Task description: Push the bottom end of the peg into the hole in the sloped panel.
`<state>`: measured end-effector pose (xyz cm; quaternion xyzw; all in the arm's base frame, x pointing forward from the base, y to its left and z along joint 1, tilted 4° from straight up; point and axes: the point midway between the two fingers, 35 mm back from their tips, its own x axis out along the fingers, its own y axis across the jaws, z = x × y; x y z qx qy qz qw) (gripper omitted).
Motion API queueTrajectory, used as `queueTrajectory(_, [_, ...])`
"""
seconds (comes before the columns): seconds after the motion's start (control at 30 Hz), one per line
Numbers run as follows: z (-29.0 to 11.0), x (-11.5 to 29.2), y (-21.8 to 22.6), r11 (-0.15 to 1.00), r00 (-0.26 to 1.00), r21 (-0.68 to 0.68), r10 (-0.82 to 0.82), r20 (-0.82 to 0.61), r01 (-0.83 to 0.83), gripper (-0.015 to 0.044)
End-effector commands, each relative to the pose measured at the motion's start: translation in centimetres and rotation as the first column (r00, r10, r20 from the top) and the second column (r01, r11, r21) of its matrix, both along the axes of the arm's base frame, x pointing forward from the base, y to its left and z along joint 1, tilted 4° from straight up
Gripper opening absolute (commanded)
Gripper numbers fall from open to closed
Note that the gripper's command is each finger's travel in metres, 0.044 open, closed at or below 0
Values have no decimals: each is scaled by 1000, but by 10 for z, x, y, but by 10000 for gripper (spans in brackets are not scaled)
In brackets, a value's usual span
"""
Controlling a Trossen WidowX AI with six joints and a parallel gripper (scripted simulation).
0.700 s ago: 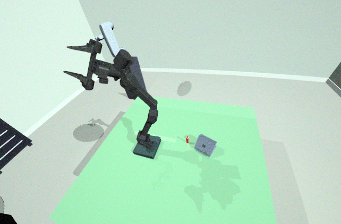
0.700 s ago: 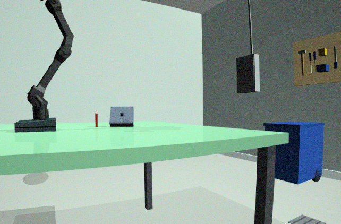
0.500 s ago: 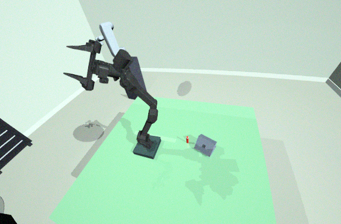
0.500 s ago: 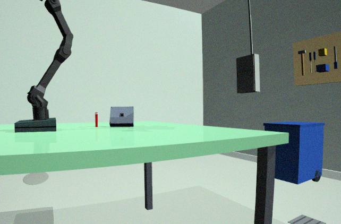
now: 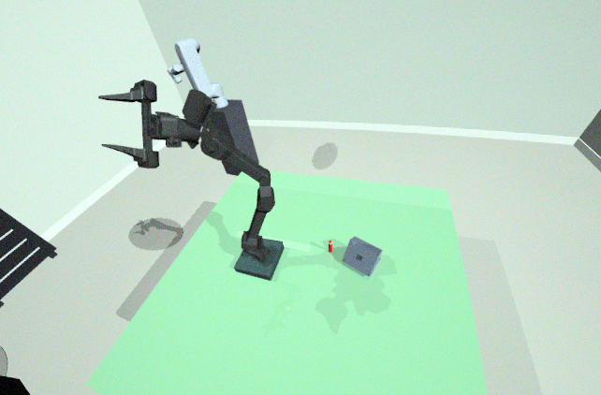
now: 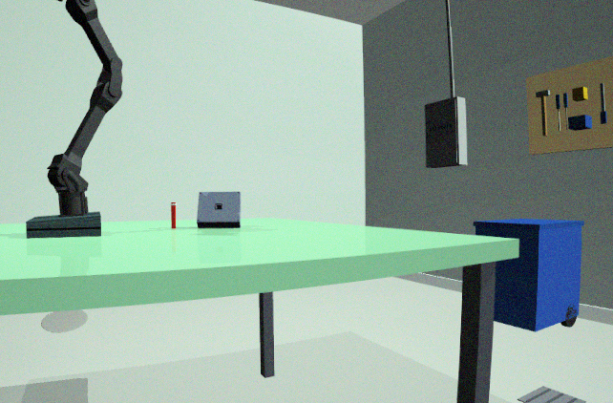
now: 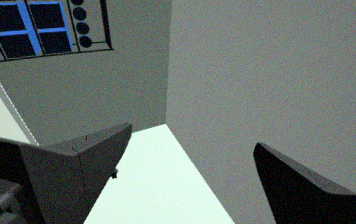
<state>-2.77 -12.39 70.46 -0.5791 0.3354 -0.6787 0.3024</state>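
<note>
Your gripper sat wide open, empty, high off table; peg stood untouched beside panel, pickup pending.

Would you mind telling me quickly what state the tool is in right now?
Tool: open wide, holding nothing; the small red peg stands on the green table.
</note>
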Motion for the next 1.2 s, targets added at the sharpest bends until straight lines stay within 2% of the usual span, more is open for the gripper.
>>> queueTrajectory(0.0, [-4,-6,-8,999,997,7,48,54,-48,440])
queueTrajectory(0.6, [-23,-9,-42,959,937,40,265,228,-281,440])
queueTrajectory(1.17, [-48,-2,-87,865,794,54,432,427,-499,440])
